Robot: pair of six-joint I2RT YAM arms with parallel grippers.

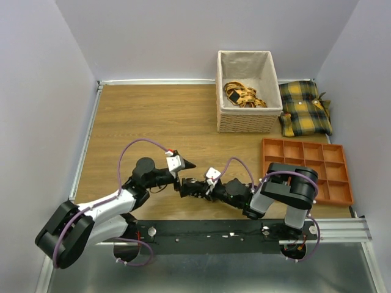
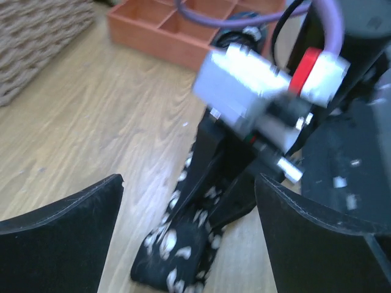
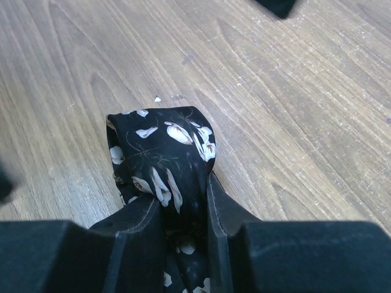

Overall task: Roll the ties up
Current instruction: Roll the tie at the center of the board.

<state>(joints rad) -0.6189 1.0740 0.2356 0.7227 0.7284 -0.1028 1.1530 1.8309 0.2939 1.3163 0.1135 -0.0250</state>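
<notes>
A black tie with white flowers, folded into a longish bundle [image 3: 160,152], rests on the wooden table. My right gripper [image 3: 183,204] is shut on the bundle, with its fingers [image 3: 137,229] pinching the fabric from both sides. In the left wrist view the bundle [image 2: 177,250] lies low between the wide-open fingers [image 2: 61,235] of my left gripper [image 2: 189,183], which touches nothing. In the top view both grippers meet at the table's near middle, the left gripper [image 1: 185,173] just above the right gripper [image 1: 185,187]. The tie is mostly hidden there.
A wicker basket [image 1: 247,122] holding yellow patterned fabric stands at the back right. Yellow-and-black plaid cushions [image 1: 304,108] lie beside it. An orange compartment tray [image 1: 308,171] sits at the right, also in the left wrist view [image 2: 165,30]. A black rail runs along the near edge.
</notes>
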